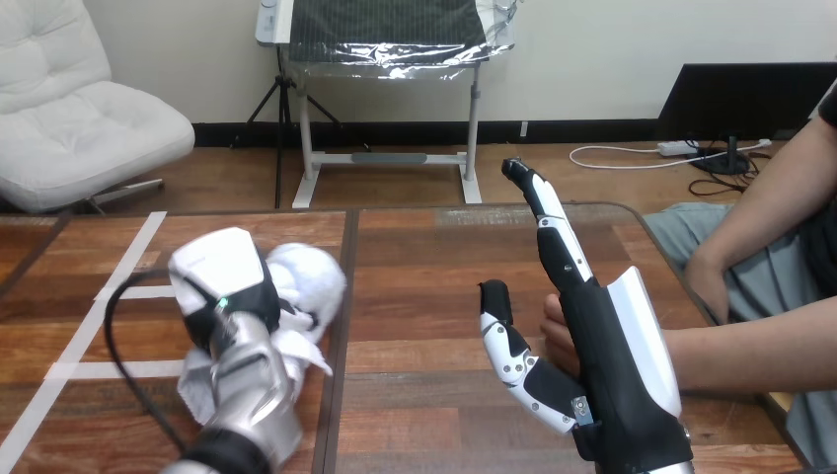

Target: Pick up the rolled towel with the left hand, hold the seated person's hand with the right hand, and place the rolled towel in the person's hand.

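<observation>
At the lower left of the frame, the left robot hand (222, 281) is closed round the rolled towel (314, 272). Its white back faces the camera, and the towel bulges out to the right of it and below it. Bare counter (424, 267) lies between this hand and the other.

At the lower right, the right robot hand (607, 346) stands edge-on and open, with its fingers (553, 232) straight and pointing toward the top of the frame and its thumb (503, 341) spread out to the left. The person's hand (556, 334) shows just left of the palm, reaching in from the right edge on a forearm (750, 355).

The step in hand looks like lifting the towel. To do it well, the left thumb and fingers should stay closed firmly round it as it lifts. The towel should then travel right, kept level and firmly gripped.

Most of the person's hand is hidden behind the robot palm, so I cannot tell whether the two touch or which way the person's palm faces. The left fingers are largely covered by the shell and towel, and I cannot tell whether the towel's lower end rests on the counter.
</observation>
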Robot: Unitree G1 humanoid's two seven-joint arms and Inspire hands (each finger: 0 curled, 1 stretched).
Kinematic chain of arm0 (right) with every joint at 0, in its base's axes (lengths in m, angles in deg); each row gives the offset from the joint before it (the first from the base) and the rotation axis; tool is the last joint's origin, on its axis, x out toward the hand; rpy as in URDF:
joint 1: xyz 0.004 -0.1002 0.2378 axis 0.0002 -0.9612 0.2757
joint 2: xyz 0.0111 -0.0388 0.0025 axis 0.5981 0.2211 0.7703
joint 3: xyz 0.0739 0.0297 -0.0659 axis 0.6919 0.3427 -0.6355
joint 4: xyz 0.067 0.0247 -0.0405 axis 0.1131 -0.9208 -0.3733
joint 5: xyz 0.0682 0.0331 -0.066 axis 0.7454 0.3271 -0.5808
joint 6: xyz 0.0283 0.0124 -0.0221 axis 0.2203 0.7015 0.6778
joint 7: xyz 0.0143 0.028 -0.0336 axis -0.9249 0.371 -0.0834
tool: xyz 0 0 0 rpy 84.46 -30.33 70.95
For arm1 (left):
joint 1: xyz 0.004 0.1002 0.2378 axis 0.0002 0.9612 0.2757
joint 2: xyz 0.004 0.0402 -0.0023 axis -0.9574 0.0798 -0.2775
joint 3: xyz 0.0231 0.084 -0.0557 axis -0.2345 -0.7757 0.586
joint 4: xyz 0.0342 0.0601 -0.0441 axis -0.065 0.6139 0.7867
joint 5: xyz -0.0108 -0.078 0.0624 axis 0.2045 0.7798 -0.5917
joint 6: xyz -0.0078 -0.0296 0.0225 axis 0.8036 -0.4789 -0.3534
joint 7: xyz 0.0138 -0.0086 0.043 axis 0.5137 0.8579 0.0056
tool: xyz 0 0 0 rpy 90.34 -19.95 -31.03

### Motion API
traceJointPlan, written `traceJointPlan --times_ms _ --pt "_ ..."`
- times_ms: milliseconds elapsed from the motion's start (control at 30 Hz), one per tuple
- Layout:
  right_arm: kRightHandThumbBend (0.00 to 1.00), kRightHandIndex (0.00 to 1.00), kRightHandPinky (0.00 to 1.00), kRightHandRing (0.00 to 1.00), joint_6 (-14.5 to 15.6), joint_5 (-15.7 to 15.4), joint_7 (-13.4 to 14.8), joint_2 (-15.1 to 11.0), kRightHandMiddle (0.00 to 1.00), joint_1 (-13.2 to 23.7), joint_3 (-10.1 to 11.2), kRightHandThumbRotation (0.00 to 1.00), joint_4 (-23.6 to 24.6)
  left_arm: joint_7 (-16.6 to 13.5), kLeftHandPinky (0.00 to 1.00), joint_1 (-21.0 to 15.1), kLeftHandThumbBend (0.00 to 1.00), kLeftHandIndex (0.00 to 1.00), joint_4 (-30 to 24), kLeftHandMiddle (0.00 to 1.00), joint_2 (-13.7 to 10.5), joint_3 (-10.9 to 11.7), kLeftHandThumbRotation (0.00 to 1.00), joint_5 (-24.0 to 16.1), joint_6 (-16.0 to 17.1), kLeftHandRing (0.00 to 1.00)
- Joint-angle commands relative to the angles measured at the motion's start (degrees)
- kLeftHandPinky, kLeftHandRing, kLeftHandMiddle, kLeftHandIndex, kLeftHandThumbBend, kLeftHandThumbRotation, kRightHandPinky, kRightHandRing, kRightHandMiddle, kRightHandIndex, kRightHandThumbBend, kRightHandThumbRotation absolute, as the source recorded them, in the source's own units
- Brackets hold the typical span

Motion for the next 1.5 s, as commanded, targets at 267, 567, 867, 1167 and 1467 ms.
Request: traceJointPlan --times_ms 267,567,867,1167,1467 --pt "0.0 0.97 1.0 1.0 -1.45 0.51 0.17 -0.18 1.0 1.99 0.89 0.0 1.69 2.9 0.26 11.95 0.65 0.49 -10.05 0.4 1.0 13.9 0.04 21.76 41.39 0.31" --pt "0.0 0.98 1.0 1.0 -1.04 0.25 0.21 -0.01 1.0 2.07 0.97 0.0 1.77 22.09 0.25 15.99 0.72 0.49 -14.64 0.4 7.01 20.12 0.14 41.62 51.4 0.31" --pt "0.0 0.98 1.0 1.0 -1.1 0.2 0.37 0.1 1.0 2.28 1.14 0.0 1.53 32.6 0.24 18.71 0.77 0.48 -20.85 0.39 11.34 23.15 0.16 54.92 47.96 0.31" --pt "0.0 0.98 1.0 1.0 -1.28 0.17 0.6 0.03 1.0 2.41 1.39 0.0 1.32 41.29 0.23 20.49 0.76 0.48 -25.25 0.37 13.77 24.89 0.13 64.23 45.05 0.3" --pt "0.0 0.98 1.0 1.0 -1.31 0.07 0.84 -0.05 1.0 2.58 1.91 0.0 1.27 47.95 0.24 22.33 0.77 0.48 -30.36 0.38 15.16 26.34 0.08 72.36 38.26 0.31"
